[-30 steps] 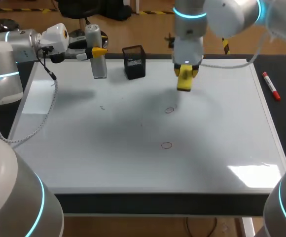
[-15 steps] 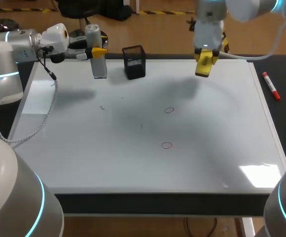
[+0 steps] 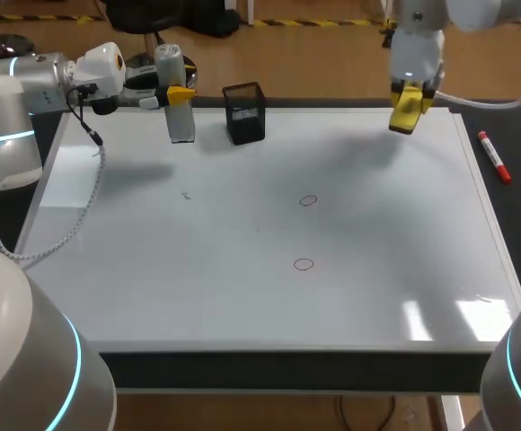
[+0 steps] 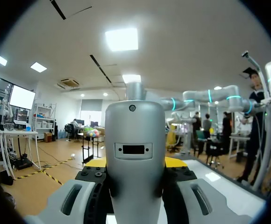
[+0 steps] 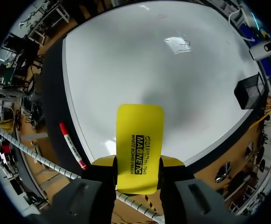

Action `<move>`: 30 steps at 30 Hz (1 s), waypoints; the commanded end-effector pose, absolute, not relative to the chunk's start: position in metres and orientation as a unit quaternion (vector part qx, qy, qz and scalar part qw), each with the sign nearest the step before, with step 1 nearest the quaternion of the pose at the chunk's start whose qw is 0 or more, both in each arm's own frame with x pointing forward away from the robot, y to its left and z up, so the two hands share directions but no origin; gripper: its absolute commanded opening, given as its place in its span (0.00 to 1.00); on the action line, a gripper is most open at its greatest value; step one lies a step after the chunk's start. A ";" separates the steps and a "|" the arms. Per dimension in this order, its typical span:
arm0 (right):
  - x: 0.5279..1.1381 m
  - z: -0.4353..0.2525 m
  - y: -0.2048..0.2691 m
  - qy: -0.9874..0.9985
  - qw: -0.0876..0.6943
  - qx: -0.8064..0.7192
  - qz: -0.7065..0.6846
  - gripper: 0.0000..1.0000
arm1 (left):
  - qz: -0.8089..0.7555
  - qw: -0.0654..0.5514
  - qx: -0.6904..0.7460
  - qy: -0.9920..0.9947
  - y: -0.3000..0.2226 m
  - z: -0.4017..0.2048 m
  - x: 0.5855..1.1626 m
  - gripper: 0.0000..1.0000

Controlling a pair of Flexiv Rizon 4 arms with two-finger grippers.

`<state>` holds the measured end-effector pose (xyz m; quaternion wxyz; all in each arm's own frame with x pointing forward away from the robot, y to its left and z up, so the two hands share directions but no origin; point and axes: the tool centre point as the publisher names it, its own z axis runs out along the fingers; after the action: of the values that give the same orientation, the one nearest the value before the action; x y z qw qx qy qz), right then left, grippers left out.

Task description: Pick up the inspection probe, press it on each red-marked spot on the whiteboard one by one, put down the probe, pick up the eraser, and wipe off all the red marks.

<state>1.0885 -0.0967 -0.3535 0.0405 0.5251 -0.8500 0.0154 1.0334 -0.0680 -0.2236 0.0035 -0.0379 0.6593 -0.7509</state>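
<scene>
**Eraser in hand, wipe not yet begun**

My right tool (image 5: 136, 162) is clenched on the yellow eraser (image 5: 138, 140), held over the whiteboard's (image 3: 377, 269) 1 o'clock corner. Toward 7 o'clock from it lie the far circle (image 3: 307, 200) and the near circle (image 3: 304, 264), both red and unwiped. My left tool (image 3: 176, 93) grips the probe (image 3: 181, 124) at 11 o'clock. Step judged: wiping. The next move calls for keeping the eraser raised near the 1 o'clock corner.

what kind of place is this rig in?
Probably a robotics lab test bench: a whiteboard lies flat on the table with red circles drawn on it, the left gripper holds an inspection probe, and the right gripper holds an eraser.
</scene>
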 end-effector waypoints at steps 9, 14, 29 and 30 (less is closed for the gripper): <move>1.082 -0.351 -0.121 -0.856 0.033 0.517 0.007 0.00 | -0.751 0.004 -0.038 0.659 -0.068 -0.223 1.034 0.00; 1.080 -0.349 -0.122 -0.858 0.028 0.513 0.001 0.00 | -0.751 0.004 -0.038 0.659 -0.068 -0.223 1.034 0.00; 1.080 -0.349 -0.122 -0.858 0.028 0.513 0.001 0.00 | -0.751 0.004 -0.038 0.659 -0.068 -0.223 1.034 0.00; 1.080 -0.349 -0.122 -0.858 0.028 0.513 0.001 0.00 | -0.751 0.004 -0.038 0.659 -0.068 -0.223 1.034 0.00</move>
<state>1.0793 -0.1214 -0.3506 0.0269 0.5125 -0.8583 -0.0002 1.0334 -0.0680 -0.2236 0.0035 -0.0379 0.6593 -0.7509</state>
